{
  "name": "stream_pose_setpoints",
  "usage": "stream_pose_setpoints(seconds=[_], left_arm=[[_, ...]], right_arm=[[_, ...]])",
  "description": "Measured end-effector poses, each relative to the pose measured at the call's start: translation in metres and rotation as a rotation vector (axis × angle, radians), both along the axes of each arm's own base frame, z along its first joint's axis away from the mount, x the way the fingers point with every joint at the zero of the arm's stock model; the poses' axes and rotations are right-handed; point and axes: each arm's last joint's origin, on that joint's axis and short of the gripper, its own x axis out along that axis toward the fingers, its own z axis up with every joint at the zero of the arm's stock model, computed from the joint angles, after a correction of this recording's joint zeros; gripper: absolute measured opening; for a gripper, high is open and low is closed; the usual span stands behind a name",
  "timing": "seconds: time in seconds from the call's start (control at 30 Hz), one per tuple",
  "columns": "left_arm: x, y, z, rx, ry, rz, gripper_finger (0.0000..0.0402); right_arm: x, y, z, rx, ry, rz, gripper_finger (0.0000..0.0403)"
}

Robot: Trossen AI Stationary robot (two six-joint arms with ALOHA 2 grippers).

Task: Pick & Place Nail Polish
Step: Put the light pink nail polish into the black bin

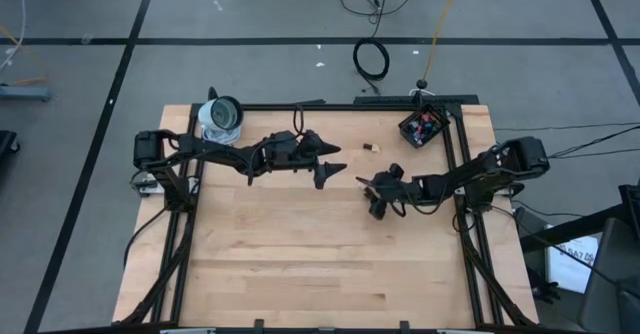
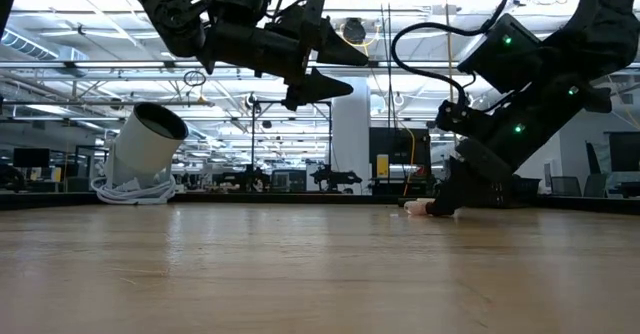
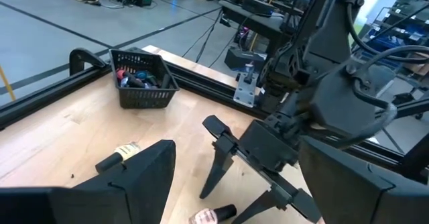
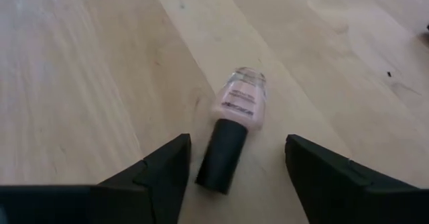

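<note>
A pale pink nail polish bottle (image 4: 236,103) with a dark cap (image 4: 221,155) lies on its side on the wooden table. My right gripper (image 4: 236,167) is low over it and open, one finger on each side of the cap, touching nothing. The bottle also shows in the low view (image 2: 415,207) and the left wrist view (image 3: 211,215). A second, beige bottle (image 1: 372,146) lies on its side farther back. My left gripper (image 1: 332,164) is open and empty, held well above the table (image 2: 325,59).
A small black basket (image 1: 424,126) holding several nail polish bottles stands at the far right corner, also in the left wrist view (image 3: 142,80). A white cylinder (image 1: 221,117) on a coiled cable stands at the far left. A black frame rail (image 1: 455,164) borders the table.
</note>
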Motion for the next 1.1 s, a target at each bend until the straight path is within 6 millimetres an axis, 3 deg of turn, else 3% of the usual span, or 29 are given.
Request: stream_pose_setpoints(seconds=[0.5,0.7,0.97,1.1], left_arm=[[0.0000,0.0000,-0.0001,-0.001,0.001,0.000,0.0301],[0.0000,0.0000,-0.0001,-0.001,0.001,0.001,0.0302],[0.0000,0.0000,-0.0001,-0.001,0.001,0.001,0.0297],[0.0000,0.0000,-0.0001,-0.001,0.001,0.001,0.0299]], right_arm=[[0.0005,0.0016,-0.0001,-0.029,0.028,0.107,0.0115],[0.0010,0.0003,0.0003,-0.059,0.033,0.130,0.0049],[0.0011,-0.0055,0.0008,-0.112,0.049,0.144,0.0049],[-0.0006,-0.0077,0.0052,-0.258,0.094,0.170,0.0049]])
